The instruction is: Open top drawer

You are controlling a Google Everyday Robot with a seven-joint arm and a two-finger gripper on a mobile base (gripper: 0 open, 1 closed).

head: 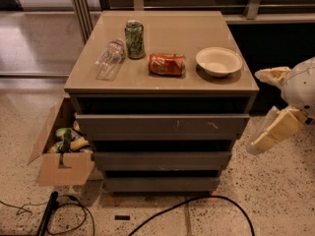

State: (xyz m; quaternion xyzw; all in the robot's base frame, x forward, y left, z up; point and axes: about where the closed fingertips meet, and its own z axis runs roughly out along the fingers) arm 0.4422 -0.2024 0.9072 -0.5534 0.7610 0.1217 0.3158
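Observation:
The top drawer (pixel 162 126) is the widest grey-brown front of the cabinet, just below the tabletop, with small pale scratches right of centre. A dark gap runs above it, and its inside is hidden. My gripper (pixel 254 111) hangs to the right of the cabinet at about the height of this drawer, apart from it. It is open, with one pale finger (pixel 269 74) above and the other finger (pixel 273 132) below, and nothing between them.
On the tabletop (pixel 162 82) stand a green can (pixel 134 39), a lying plastic bottle (pixel 110 58), a lying red can (pixel 167 64) and a white bowl (pixel 219 61). Two narrower drawers (pixel 161 160) sit below. A cardboard box (pixel 61 154) is left; cables (pixel 197 203) cross the floor.

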